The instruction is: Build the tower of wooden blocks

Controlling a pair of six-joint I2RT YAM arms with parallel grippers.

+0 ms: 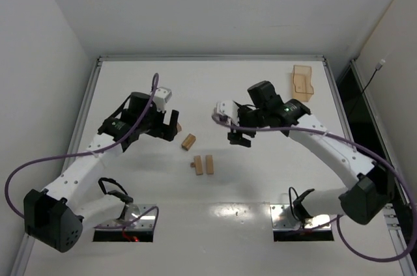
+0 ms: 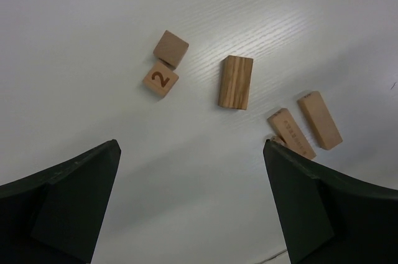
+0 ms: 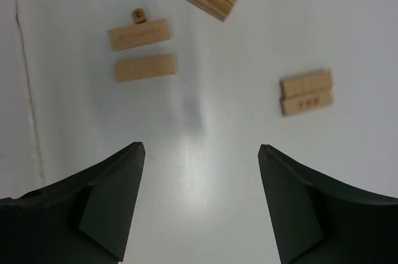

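Observation:
Several light-tan wood blocks lie loose on the white table; no stack that reads as the tower shows. In the left wrist view there are two cubes, one plain (image 2: 171, 48) and one marked "2" (image 2: 160, 79), a striped block (image 2: 236, 81) and two bars (image 2: 319, 119). In the right wrist view the same two bars (image 3: 138, 34) lie side by side with a tiny cube (image 3: 139, 15) beside them. A further pair of bars (image 3: 306, 93) lies pressed together to the right. My left gripper (image 2: 191, 146) and right gripper (image 3: 201, 147) both hang open over bare table, with nothing between their fingers.
In the top view the striped block (image 1: 189, 142) and the two bars (image 1: 210, 164) lie between the left gripper (image 1: 171, 125) and the right gripper (image 1: 239, 139). A translucent orange-tan tray (image 1: 302, 82) sits at the back right. A raised rim (image 1: 208, 58) borders the table.

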